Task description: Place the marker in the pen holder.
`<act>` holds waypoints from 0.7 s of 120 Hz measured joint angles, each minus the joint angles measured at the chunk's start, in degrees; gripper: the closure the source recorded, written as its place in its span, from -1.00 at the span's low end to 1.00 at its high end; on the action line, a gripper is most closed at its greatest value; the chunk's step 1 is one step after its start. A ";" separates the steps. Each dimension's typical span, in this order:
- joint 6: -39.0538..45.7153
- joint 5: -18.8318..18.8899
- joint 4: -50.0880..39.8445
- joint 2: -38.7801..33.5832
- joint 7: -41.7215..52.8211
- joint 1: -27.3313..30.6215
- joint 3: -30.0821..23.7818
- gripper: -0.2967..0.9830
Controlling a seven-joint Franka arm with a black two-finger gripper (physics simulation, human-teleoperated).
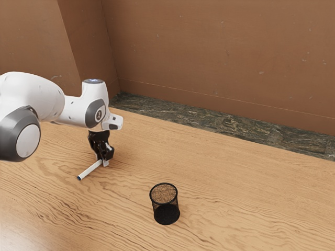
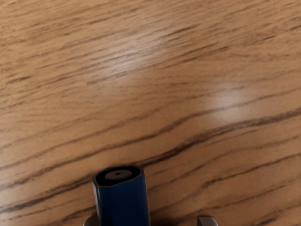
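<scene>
Down low near the table, my gripper (image 1: 104,161) is over one end of the marker (image 1: 90,170) in the exterior view. The white marker slants from the fingertips toward that view's lower left, its dark blue tip outermost. In the wrist view the blue end of the marker (image 2: 123,205) lies between the fingertips of my gripper (image 2: 149,221), close to one finger with a gap to the other, so the gripper is open. The marker's far end is outside that view. The black mesh pen holder (image 1: 166,213) stands upright, apart from the gripper, toward the exterior view's lower right.
The wooden table (image 1: 235,193) spreads around the marker and the pen holder. Beyond its back edge are a dark stone floor strip (image 1: 209,121) and a brown wall (image 1: 225,57).
</scene>
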 joint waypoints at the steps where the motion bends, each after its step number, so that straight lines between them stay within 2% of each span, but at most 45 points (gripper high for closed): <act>1: 0.02 0.00 -0.01 0.01 0.04 0.00 0.00 0.24; 35: 0.90 1.35 -0.23 0.05 -0.45 -0.08 0.03 0.37; 48: 1.64 3.52 -0.39 -0.23 -2.15 -0.20 0.00 0.65; 61: 2.35 5.38 -0.44 -0.32 -4.77 -0.24 0.01 0.71; 84: 1.91 2.14 -0.44 -0.38 -4.31 -0.19 0.01 0.69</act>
